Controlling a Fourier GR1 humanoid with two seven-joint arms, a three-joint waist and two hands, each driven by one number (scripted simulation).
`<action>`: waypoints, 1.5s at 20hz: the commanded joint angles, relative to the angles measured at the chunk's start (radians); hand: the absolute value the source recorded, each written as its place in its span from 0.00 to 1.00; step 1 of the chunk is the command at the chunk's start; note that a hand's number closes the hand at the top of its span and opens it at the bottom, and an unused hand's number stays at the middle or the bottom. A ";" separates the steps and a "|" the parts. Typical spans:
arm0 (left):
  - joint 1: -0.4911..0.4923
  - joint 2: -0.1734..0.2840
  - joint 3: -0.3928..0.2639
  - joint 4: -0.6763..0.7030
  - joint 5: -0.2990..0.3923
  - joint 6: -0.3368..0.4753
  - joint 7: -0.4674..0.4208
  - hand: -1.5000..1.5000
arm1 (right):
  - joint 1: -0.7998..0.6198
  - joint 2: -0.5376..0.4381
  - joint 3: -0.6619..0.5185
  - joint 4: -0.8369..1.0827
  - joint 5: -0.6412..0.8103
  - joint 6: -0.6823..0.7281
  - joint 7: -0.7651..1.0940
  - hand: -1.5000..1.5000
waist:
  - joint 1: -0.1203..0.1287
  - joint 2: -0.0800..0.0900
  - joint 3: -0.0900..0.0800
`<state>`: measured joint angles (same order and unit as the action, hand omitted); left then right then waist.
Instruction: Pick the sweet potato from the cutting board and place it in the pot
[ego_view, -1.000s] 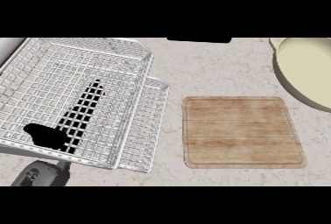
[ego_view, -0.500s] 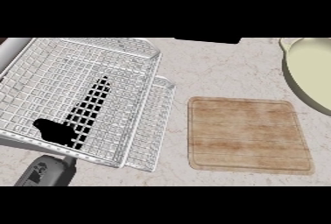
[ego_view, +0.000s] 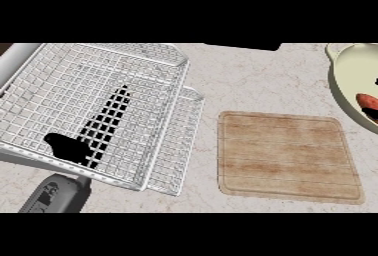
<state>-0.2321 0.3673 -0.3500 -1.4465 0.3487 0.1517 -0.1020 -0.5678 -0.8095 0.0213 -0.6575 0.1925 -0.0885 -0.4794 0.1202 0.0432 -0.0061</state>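
My surface (ego_view: 251, 80) looks like pale speckled stone, matt. The cutting board (ego_view: 288, 157) is light wood with visible grain and a dull finish. The rack (ego_view: 81, 95) is thin white-grey wire mesh, metal by its look. The pot (ego_view: 347, 80) is cream and smooth. My left forearm (ego_view: 52, 196) has a grey, smooth shell.

Counter (ego_view: 251, 75): rack (ego_view: 88, 110), board (ego_view: 288, 155), pot (ego_view: 351, 85)
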 joint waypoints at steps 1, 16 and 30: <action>-0.033 0.027 0.126 -0.019 0.023 0.120 0.072 0.50 | -0.054 0.010 -0.001 0.100 -0.029 0.145 -0.054 0.00 | 0.007 -0.014 0.016; -0.003 0.029 0.152 -0.028 0.021 0.128 0.046 0.50 | -0.166 -0.052 -0.261 0.341 -0.308 0.498 -0.151 0.00 | -0.028 -0.017 0.018; -0.004 0.041 0.171 -0.008 0.028 0.094 0.021 0.50 | -0.127 -0.194 -0.285 0.422 -0.314 0.701 -0.195 0.00 | -0.032 -0.007 0.023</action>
<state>-0.1924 0.3658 -0.3146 -1.4600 0.3502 0.1396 -0.1543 -0.7139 -0.9819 -0.2621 -0.2531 -0.1234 0.5218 -0.6127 0.0836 0.0422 0.0031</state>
